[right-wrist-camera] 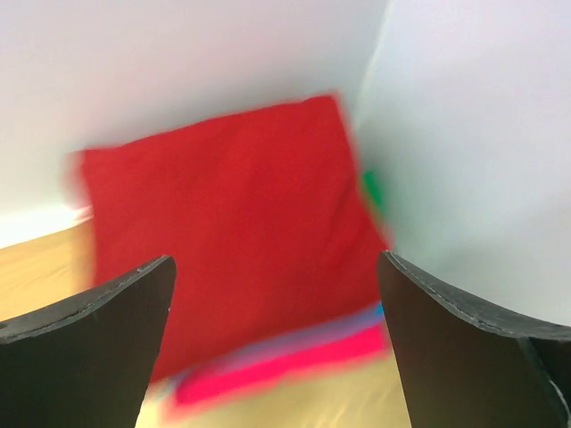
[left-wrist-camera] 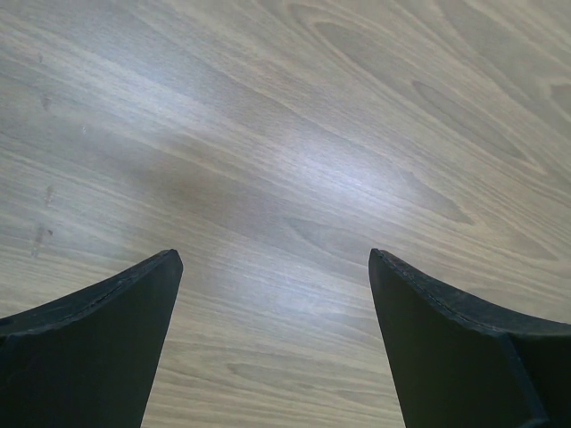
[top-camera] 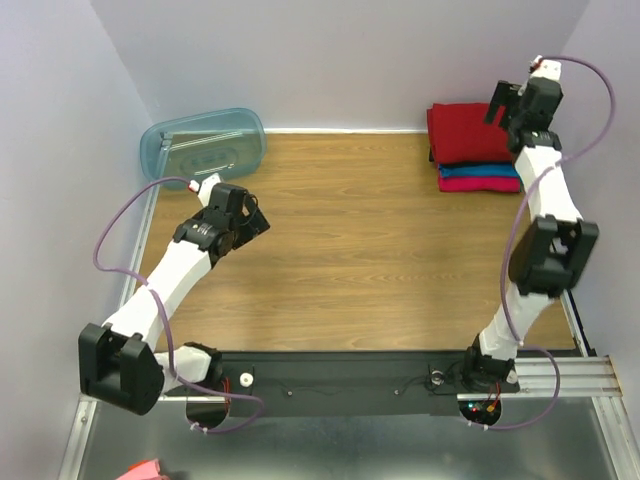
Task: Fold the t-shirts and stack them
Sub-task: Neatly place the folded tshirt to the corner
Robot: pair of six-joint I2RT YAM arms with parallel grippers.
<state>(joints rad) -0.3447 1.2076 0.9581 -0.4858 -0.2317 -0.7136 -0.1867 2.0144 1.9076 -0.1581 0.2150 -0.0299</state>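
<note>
- The tabletop [top-camera: 350, 250] in front of me is pale brown wood with long wavy grain.
- Plain pale lavender walls close it in: a back wall [top-camera: 340, 60], a left wall [top-camera: 60, 120] and a right wall [top-camera: 620, 230].
- A thin white strip [top-camera: 340, 130] runs where the back wall meets the wood.
- Soft light leaves a dull, whitish sheen [left-wrist-camera: 303, 160] on the grain below me.
- At my near edge sit a black bar [top-camera: 340, 365] and a ribbed metal rail [top-camera: 560, 372], with a grey surface [top-camera: 350, 450] beyond.

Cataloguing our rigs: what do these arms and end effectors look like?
The left arm and right arm have white links, black joints and a looping purple cable each. The left end effector and right end effector have two black wedge-shaped fingers.
</note>
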